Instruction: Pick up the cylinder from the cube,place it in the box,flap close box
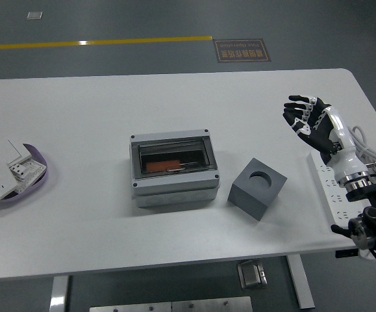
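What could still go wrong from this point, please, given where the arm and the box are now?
The right hand hovers open above the white power strip and coiled cable; lowering the arm could snag them. The grey box appears closed, with an orange item visible through its lid, though whether it is latched cannot be seen.

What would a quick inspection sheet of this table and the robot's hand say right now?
Surface: white table, mostly bare.
Job's things: grey box, clear flap shut, orange piece inside; grey cube, round hole empty.
Clutter: purple dish of white switch plates, far left.
Hands: right hand raised, fingers spread, holding nothing; left not seen.
Cables: white cord and power strip, right edge.
Surroundings: grey floor, yellow line, floor sign.
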Available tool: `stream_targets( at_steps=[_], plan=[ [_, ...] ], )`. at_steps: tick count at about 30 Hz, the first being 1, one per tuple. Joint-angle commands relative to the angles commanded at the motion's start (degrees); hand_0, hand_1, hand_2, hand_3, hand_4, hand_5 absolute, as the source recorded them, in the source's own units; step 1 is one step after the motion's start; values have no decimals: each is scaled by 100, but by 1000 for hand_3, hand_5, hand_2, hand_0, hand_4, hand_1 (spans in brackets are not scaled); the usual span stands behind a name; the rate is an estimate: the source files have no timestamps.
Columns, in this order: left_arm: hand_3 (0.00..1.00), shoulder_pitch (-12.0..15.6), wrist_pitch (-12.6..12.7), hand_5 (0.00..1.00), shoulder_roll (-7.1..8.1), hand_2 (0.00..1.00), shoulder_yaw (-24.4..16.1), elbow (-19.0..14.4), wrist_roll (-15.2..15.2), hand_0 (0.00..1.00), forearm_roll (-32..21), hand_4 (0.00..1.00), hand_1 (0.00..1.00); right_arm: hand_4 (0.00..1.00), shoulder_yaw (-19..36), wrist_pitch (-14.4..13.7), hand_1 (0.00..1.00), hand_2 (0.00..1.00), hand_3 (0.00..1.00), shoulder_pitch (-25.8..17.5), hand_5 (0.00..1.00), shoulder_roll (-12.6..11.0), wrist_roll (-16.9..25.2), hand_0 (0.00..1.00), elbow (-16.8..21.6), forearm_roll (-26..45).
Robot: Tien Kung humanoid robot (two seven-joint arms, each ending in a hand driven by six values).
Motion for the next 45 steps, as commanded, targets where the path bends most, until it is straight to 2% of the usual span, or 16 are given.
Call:
stream_targets(
  at_steps=[4, 5, 10, 11, 16, 17, 22, 23, 34, 45],
  plan=[
    [631, -10, -4, 250, 13, 626, -21, -1, 13, 609, 40, 685, 635, 916, 42, -2, 678, 654, 668, 43, 323, 89, -31, 728, -114, -70],
    [631, -11, -5, 250, 18, 627, -30, -2, 18, 609, 52, 684, 634, 930, 42, -10, 708, 705, 733, 46, 311, 93, -37, 748, -127, -81],
    [631, -26, -13, 250, 63, 627, -101, -1, 62, 609, 163, 684, 634, 930, -2, -92, 708, 705, 733, 54, 311, 71, -80, 748, -213, -112],
    [631, -30, -14, 250, 71, 626, -109, -1, 66, 610, 177, 685, 635, 915, -13, -102, 728, 718, 754, 54, 238, 69, -85, 756, -236, -108],
    [631, -39, -25, 250, 94, 626, -132, -3, 84, 610, 230, 685, 635, 915, -79, -112, 728, 718, 754, 53, 238, 76, -91, 756, -310, -99],
    [632, -38, -28, 250, 98, 626, -137, -4, 88, 610, 241, 685, 635, 834, -96, -110, 728, 716, 753, 52, 52, 79, -92, 754, -318, -102],
    [632, -28, -37, 250, 128, 626, -171, -5, 112, 610, 300, 685, 635, 834, -151, -91, 728, 716, 753, 44, 52, 83, -98, 754, -342, -102],
    [632, -25, -39, 250, 134, 627, -177, -6, 117, 611, 311, 685, 635, 802, -157, -90, 727, 715, 742, 43, 32, 81, -97, 754, -345, -102],
    [632, 7, -50, 249, 193, 627, -236, -13, 157, 611, 416, 685, 636, 806, -196, -113, 726, 714, 736, 33, 36, 53, -7, 754, -355, -36],
    [632, 10, -52, 248, 212, 627, -231, -15, 156, 611, 413, 685, 635, 820, -242, -118, 727, 703, 719, 56, 74, 42, 61, 746, -309, -24]
  ],
)
